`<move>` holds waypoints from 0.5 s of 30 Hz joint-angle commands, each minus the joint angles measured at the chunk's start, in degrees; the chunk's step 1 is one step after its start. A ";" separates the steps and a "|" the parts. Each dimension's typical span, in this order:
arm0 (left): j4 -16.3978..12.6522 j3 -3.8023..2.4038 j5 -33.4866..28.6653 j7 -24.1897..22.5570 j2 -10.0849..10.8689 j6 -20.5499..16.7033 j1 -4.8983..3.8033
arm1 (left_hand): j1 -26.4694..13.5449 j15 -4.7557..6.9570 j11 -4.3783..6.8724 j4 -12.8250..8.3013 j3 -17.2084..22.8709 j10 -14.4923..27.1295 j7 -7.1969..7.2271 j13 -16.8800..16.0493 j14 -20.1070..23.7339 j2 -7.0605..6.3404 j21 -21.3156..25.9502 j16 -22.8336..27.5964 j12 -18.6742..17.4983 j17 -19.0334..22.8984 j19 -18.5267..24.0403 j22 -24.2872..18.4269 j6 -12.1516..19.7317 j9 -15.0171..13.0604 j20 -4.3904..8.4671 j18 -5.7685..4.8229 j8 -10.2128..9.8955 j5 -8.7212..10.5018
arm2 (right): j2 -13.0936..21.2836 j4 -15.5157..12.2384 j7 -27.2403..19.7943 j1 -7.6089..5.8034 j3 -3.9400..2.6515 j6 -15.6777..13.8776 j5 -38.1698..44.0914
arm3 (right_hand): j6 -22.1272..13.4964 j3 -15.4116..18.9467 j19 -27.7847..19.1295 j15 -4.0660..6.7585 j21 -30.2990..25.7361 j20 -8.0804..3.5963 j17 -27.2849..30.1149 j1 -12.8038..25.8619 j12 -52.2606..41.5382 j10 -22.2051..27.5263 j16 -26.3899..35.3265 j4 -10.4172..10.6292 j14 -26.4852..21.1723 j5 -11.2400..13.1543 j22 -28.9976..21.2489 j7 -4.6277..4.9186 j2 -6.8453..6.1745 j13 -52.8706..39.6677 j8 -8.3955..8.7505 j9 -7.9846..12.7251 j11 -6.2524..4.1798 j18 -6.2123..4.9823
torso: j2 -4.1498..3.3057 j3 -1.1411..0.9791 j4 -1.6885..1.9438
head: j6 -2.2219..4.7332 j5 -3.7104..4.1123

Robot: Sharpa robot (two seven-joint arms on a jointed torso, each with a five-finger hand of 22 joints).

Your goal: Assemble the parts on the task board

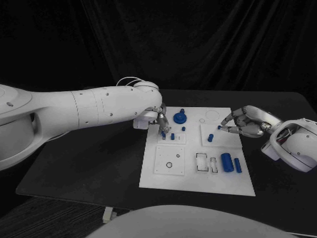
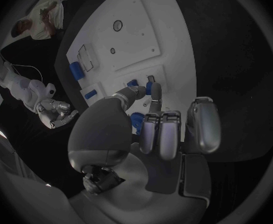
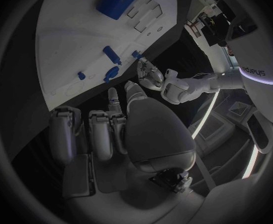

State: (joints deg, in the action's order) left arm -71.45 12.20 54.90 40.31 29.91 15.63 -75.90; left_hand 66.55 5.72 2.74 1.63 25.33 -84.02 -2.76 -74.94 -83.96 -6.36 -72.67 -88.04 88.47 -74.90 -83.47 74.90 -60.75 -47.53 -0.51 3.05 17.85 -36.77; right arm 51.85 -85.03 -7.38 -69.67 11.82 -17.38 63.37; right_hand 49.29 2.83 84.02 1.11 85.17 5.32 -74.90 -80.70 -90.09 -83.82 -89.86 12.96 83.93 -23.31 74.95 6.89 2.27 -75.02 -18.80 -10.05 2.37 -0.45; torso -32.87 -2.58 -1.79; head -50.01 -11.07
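Observation:
The white task board (image 1: 198, 171) lies in the middle of the black table. My left hand (image 1: 155, 120) hovers over the board's far left corner and pinches a small blue peg (image 1: 163, 133) (image 2: 150, 88) between thumb and a finger, its tip close to the board. A round blue part (image 1: 180, 118) stands just beside that hand. My right hand (image 1: 245, 124) is at the board's far right edge with its fingers curled in. A small blue piece (image 1: 219, 127) sits at its fingertips; whether it is held is unclear. Another blue peg (image 1: 210, 138) stands close by.
Two short blue pegs (image 1: 173, 136) (image 1: 183, 129) stand near the left hand. Two blue cylinders (image 1: 227, 159) (image 1: 237, 165) lie at the board's right edge beside rectangular slots (image 1: 202, 161). A square plate with a hole (image 1: 169, 159) occupies the near left.

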 commanded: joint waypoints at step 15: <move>-0.55 -0.04 0.43 2.00 0.45 1.10 -0.06 | 0.10 0.39 0.33 -6.48 6.22 -5.17 1.04 -13.51 -5.53 0.63 -0.05 0.55 -0.43 -13.47 -0.23 5.77 -0.65 -0.13 0.18 0.72 0.05 -0.23 | -0.01 -0.18 1.09 0.14 -0.03 0.41 0.04 | 0.34 -0.05 2.25 -0.37 -0.39 0.26 -15.10 -0.70 0.09 -6.18 -0.14 -0.57 6.07 -0.65 12.99 0.19 -0.01 -14.98 0.34 0.09 0.41 -1.10 | -0.04 -0.02 0.04 | 0.01 -0.17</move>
State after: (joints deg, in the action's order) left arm -71.83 12.19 55.25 40.31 30.38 16.08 -75.90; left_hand 66.63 5.71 2.67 1.63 25.33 -84.09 -2.84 -74.94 -83.96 -6.28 -72.67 -87.83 88.24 -74.90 -83.47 74.90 -60.84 -47.60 -0.51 3.05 17.80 -36.70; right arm 51.81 -85.07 -7.26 -69.66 11.82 -17.31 63.37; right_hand 49.46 2.84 84.02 1.11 85.17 5.32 -74.90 -80.69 -90.14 -83.82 -89.86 12.64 83.93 -23.75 74.94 7.06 2.26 -75.03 -18.81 -10.06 2.37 -0.45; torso -32.90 -2.59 -1.77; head -50.01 -11.22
